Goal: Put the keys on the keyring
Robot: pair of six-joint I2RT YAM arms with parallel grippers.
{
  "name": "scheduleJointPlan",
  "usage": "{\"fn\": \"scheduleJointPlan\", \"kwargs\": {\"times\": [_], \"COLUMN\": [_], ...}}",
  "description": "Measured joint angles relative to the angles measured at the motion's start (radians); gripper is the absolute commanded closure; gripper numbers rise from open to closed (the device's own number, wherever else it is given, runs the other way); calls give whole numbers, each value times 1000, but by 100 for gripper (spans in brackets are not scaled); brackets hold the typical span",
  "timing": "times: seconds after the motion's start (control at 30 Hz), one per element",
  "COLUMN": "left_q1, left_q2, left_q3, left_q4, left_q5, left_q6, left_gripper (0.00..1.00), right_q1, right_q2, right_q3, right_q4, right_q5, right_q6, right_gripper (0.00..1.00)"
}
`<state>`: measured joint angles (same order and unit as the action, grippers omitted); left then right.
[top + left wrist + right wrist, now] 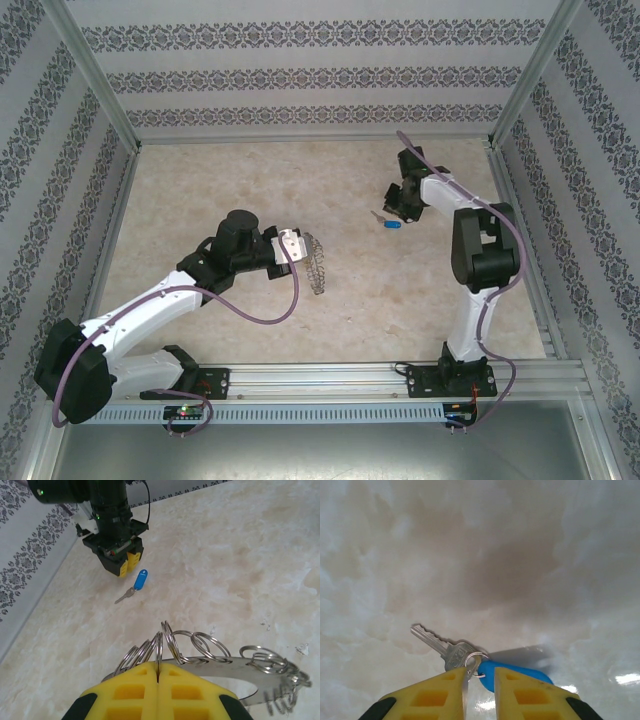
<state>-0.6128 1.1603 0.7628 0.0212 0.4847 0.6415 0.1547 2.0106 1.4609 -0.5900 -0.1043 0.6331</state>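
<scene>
One blue key (391,224) lies well apart from the keyring (316,262), unthreaded. Left gripper (158,674) pinches the keyring; right gripper (479,680), jaws slightly spread, is low beside that key.

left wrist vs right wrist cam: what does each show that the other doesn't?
Left wrist, not right wrist: the left hand shut on the keyring, with its wire loops fanned above the fingers, and the outside of the right hand, low beside the blue key.

Right wrist, not left wrist: close detail of that key. It shows the toothed blade and a small split ring lying just in front of the parted fingers.

Both: the blue key, the right hand and the marble-look table.
</scene>
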Motion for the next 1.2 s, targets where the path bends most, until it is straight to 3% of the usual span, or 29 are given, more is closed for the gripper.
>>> {"fn": "scheduleJointPlan", "kwargs": {"times": [0.2, 0.37, 0.73, 0.83, 1.0, 1.2], "left_q1": [0, 0, 21, 26, 26, 26], "left_q2": [0, -3, -16, -24, -33, -64], "left_q3": [-19, -34, -56, -63, -63, -69], "left_q4": [10, 24, 38, 40, 40, 40], "left_q5": [0, -4, -15, -15, -16, -19], "left_q6": [-13, -24, -37, -40, -41, -49], "left_gripper": [100, 100, 100, 100, 100, 100], "right_q1": [4, 18, 131, 88, 21, 8], "right_q2": [68, 21, -181, -198, -111, -55], "right_q3": [33, -65, -299, -263, -50, 29], "right_q4": [-27, 18, 18, 20, -20, -79], "right_q5": [36, 35, -152, -138, -72, -12], "right_q6": [-4, -3, -70, -169, -228, -5], "right_gripper": [76, 78, 72, 71, 71, 63]}}
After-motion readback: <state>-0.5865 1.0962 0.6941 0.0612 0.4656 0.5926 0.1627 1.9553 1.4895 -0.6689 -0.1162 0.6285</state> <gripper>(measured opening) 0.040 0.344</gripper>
